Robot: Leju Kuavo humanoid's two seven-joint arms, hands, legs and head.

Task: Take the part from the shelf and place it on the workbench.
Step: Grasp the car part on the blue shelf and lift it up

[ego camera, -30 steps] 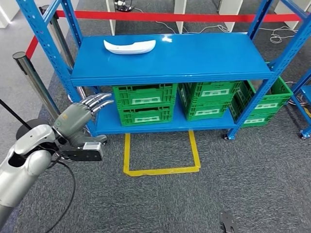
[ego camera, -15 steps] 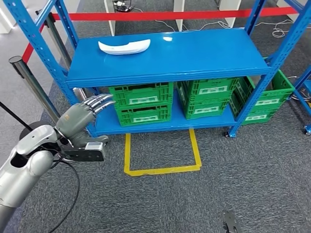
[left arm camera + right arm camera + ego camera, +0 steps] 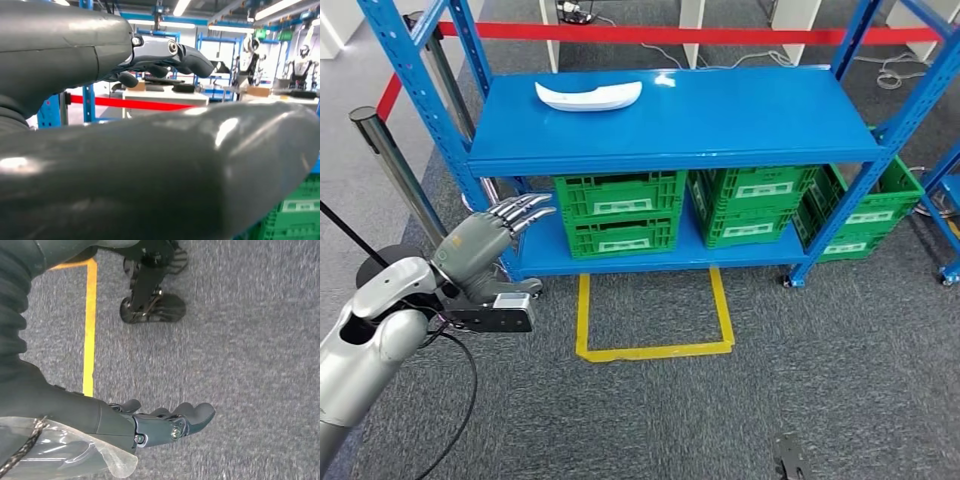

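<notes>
You had barely begun: the white part (image 3: pixel 588 96) lay untouched on the blue shelf's (image 3: pixel 743 120) top deck, well apart from your left hand (image 3: pixel 482 245), which was empty with fingers extended. Your right hand (image 3: pixel 158 422) hung empty, fingers uncurled, over carpet. Grasp, carry and placing all remained.

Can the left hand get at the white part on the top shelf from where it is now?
Probably yes. The left hand is open and empty, below and left of the white part. The part lies alone on the shelf, nothing around or over it; the hand must rise past the shelf's front edge.
</notes>
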